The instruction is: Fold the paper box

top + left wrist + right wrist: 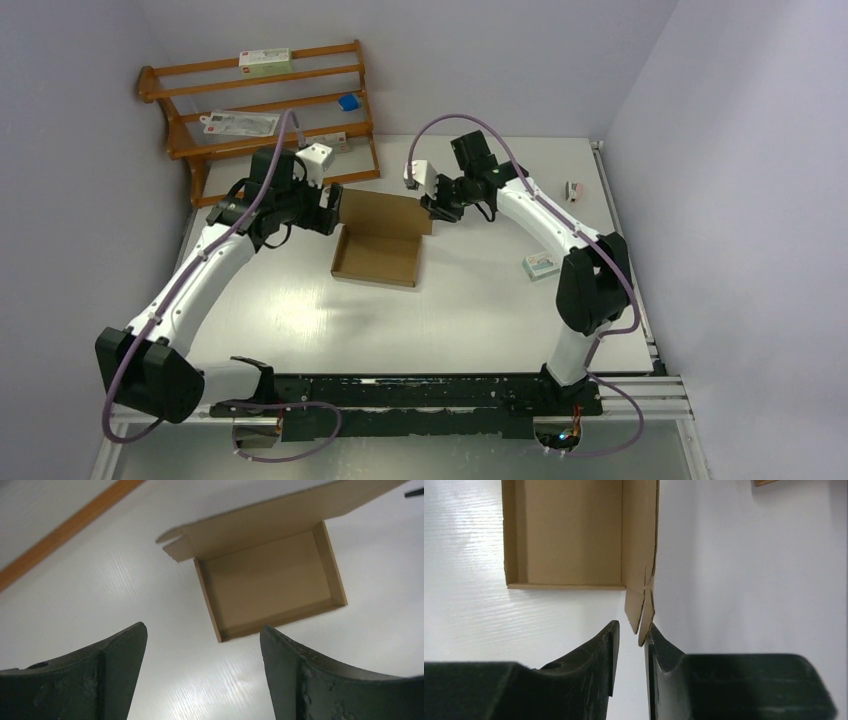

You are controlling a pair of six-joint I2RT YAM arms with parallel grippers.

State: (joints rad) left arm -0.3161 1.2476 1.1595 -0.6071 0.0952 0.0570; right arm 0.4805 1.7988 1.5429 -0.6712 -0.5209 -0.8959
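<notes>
Lilac walls closed in a white table (300, 320), with a wooden rack (260, 100) lying at its far left corner and holding a white carton (265, 60) and a small blue object (348, 102). We saw the paper box (378, 245) resting towards the far middle of the table, between the 2 arms. It was a shallow brown cardboard tray with its 4 walls up, its inside bare, and its lid panel hinged along the far side and swung open. From the left wrist view the box (270, 580) lay ahead of the fingers, the lid slanting away from the tray's far wall with a notched tab at its corner. The left gripper (330, 210) hovered just beside the lid's left edge; its jaws stood wide apart with nothing between them, only table showing in the gap. The right gripper (435, 205) sat at the lid's right corner. In the right wrist view its fingers (606, 645) were drawn in to a narrow slot, and the pointed tip of the lid's corner tab reached into that slot, lying against 1 finger with a sliver of space left before the other, so it was not pinched. Another small white carton (541, 265) lay on the table near the right arm, well apart from the box.
</notes>
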